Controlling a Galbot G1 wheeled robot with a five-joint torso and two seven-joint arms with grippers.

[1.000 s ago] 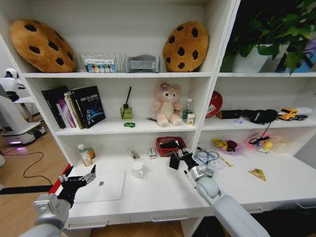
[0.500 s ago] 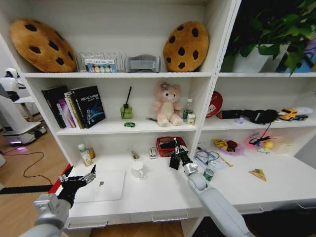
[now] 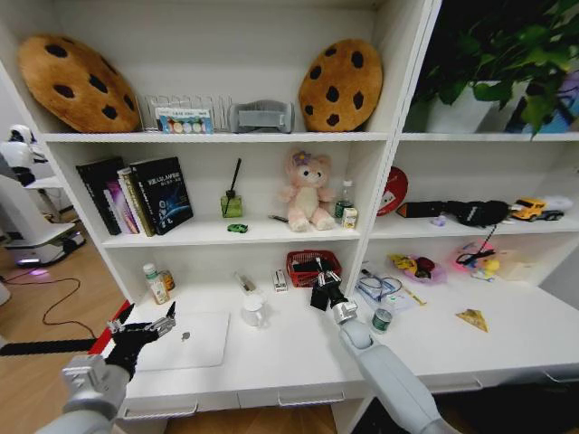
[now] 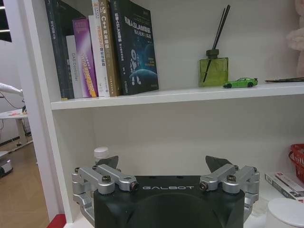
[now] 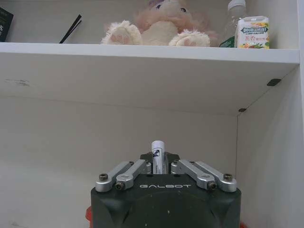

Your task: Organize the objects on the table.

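My right gripper point(image 3: 322, 287) hangs just in front of the red basket point(image 3: 312, 264) at the back of the table point(image 3: 289, 354). It is shut on a white pen point(image 5: 157, 151) that stands upright between its fingers, as the right wrist view point(image 5: 159, 164) shows. My left gripper point(image 3: 145, 318) is open and holds nothing; it hovers at the table's left end beside the silver laptop point(image 3: 194, 342). The left wrist view shows its jaws spread wide point(image 4: 162, 164). A small green-capped bottle point(image 3: 383, 319) stands on the table right of my right arm. The green toy car point(image 3: 237, 228) point(image 4: 241, 83) sits on the shelf above.
A white mug point(image 3: 253, 312) stands between the laptop and the basket. A white-capped bottle point(image 3: 156, 283) is at the back left. Cables and small items point(image 3: 375, 287) lie right of the basket. The pink plush bear point(image 3: 306, 190) and books point(image 3: 145, 194) fill the shelf above.
My right arm has swung a little to the left toward the red basket with the pen, uncovering the green-capped bottle on the table. The left arm has stayed still.
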